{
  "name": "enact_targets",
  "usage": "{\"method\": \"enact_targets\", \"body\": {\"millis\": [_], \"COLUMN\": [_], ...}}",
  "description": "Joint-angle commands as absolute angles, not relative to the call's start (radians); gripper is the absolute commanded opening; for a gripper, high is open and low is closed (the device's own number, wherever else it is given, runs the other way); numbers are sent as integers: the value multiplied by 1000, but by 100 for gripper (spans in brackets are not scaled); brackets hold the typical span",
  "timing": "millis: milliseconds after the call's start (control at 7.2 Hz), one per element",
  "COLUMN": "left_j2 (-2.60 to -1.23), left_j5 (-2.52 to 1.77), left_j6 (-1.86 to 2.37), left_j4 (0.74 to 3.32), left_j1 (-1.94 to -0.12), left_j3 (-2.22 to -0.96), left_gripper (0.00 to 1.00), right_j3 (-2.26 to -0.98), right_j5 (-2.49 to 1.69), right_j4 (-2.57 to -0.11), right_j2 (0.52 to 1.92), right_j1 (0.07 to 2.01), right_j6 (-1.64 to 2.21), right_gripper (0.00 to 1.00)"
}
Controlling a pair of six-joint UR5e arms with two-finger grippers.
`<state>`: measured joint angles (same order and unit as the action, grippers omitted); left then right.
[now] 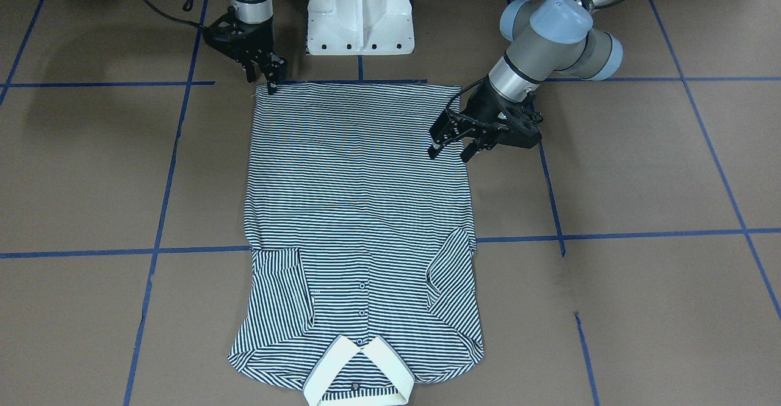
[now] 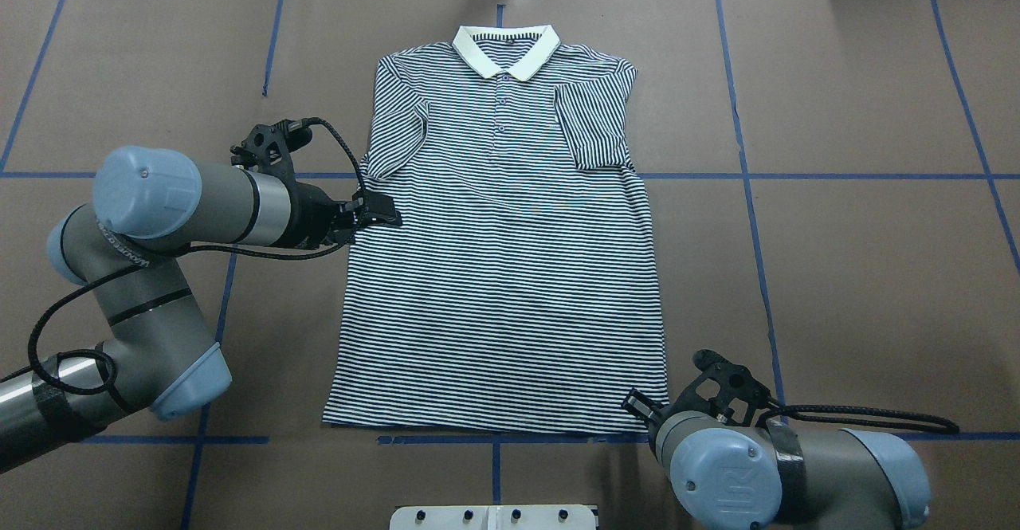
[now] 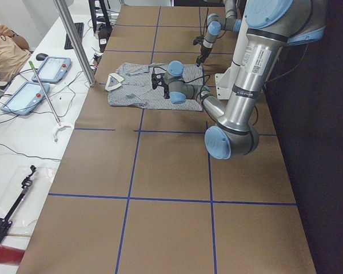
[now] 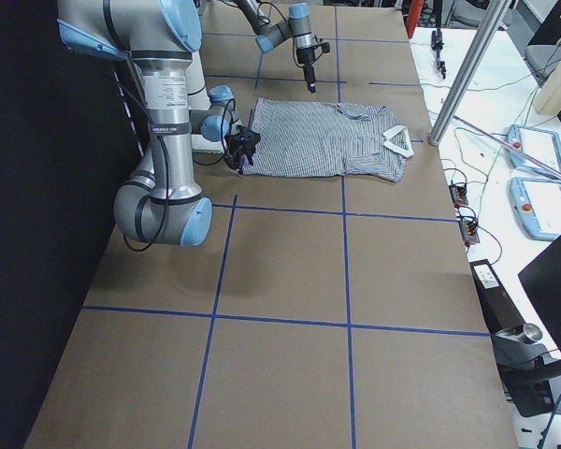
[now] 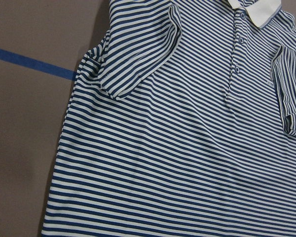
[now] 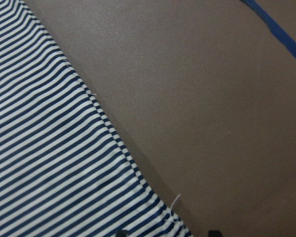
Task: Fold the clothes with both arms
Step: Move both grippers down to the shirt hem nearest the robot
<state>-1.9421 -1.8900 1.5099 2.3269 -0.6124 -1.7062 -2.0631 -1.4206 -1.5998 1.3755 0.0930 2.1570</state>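
Observation:
The striped polo shirt [image 1: 360, 198] lies flat and face up on the brown table, with its cream collar [image 1: 326, 369] far from the robot and both short sleeves folded in over the chest. It also shows in the overhead view [image 2: 502, 275]. My left gripper [image 1: 453, 148] is open and hovers well above the shirt's side edge at mid-body, also seen from overhead [image 2: 381, 213]. My right gripper [image 1: 268, 82] is open at the hem corner nearest the robot, low over the cloth. In the right wrist view the hem corner [image 6: 172, 222] lies between the two fingertips.
The white pedestal base [image 1: 360, 15] stands just behind the hem. Blue tape lines [image 1: 610, 235] grid the brown table. In the exterior left view a side bench holds tablets [image 3: 23, 97], cables and a metal pole [image 3: 74, 40], with an operator [image 3: 3, 51] seated there.

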Motion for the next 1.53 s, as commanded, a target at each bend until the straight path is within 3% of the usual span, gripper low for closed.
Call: {"method": "enact_targets", "body": {"millis": [0, 416, 694, 972, 1388], "left_j2": [-1942, -1940, -1867, -1832, -1701], "left_j5": [-1890, -1888, -1820, -1624, -1420], "left_j6": [1509, 1512, 1613, 1632, 1755], "left_j4": [2327, 2326, 2318, 2057, 1993], "left_j1": [-612, -614, -583, -403, -177], "left_j3": [-1704, -1706, -1773, -1932, -1985], "left_gripper": [85, 87, 87, 86, 81], "right_j3": [-2060, -2075, -2181, -2186, -2200], "right_j5": [-1425, -1425, -1433, -1434, -1434], "right_j4": [-1600, -1600, -1598, -1598, -1598], "right_j2": [1374, 1370, 1382, 1379, 1384], "right_j1": [89, 89, 104, 112, 124], "right_j6": [2154, 2151, 2151, 2151, 2149], "right_gripper": [0, 0, 0, 0, 0]}}
